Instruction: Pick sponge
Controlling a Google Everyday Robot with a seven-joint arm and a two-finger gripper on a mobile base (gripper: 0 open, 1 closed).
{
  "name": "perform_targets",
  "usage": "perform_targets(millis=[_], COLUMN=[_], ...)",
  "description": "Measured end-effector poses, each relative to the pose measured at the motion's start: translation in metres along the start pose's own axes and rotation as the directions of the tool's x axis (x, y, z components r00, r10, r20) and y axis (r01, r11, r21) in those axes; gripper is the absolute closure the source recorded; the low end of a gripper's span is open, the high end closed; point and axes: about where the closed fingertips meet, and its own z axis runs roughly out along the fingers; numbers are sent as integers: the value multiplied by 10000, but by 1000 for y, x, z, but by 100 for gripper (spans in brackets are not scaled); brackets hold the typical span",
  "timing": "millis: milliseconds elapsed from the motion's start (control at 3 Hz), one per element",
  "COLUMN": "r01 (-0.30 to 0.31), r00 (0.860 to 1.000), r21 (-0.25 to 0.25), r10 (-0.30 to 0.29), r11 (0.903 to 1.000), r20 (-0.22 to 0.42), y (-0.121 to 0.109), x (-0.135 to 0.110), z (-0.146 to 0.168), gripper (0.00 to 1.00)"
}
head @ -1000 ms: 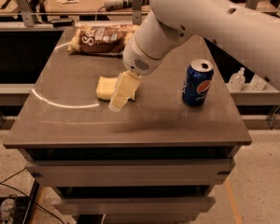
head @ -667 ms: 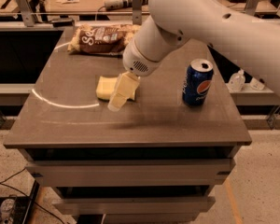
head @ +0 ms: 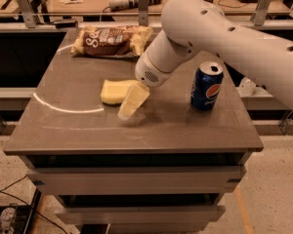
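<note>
The pale yellow sponge (head: 113, 91) lies flat on the grey tabletop (head: 68, 130), left of centre. My gripper (head: 132, 103) hangs from the white arm (head: 210, 33) that reaches in from the upper right. Its pale yellow blocky fingers (head: 134, 100) point down and to the left, right at the sponge's right edge, overlapping it. The sponge's right end is hidden behind them. The fingertips are low, close to the tabletop.
A blue Pepsi can (head: 206, 86) stands upright to the right of the gripper. A brown-and-cream snack bag (head: 111, 41) lies at the back of the table. A workbench with tools (head: 136, 1) runs behind. The table's front edge is near.
The gripper has shifted slightly along the sponge's right edge. The sponge, can and bag have not moved.
</note>
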Motion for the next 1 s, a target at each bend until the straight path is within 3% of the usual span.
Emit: perform_targets(millis=[333,1000], r01=[128,389], r00=[9998,9988], r21=[-5,-59], r10=[-128,-391], r11=[9999,9992], r20=[-137,-311], y=[-1,0], x=[5,3], z=[15,27], gripper=[0,41])
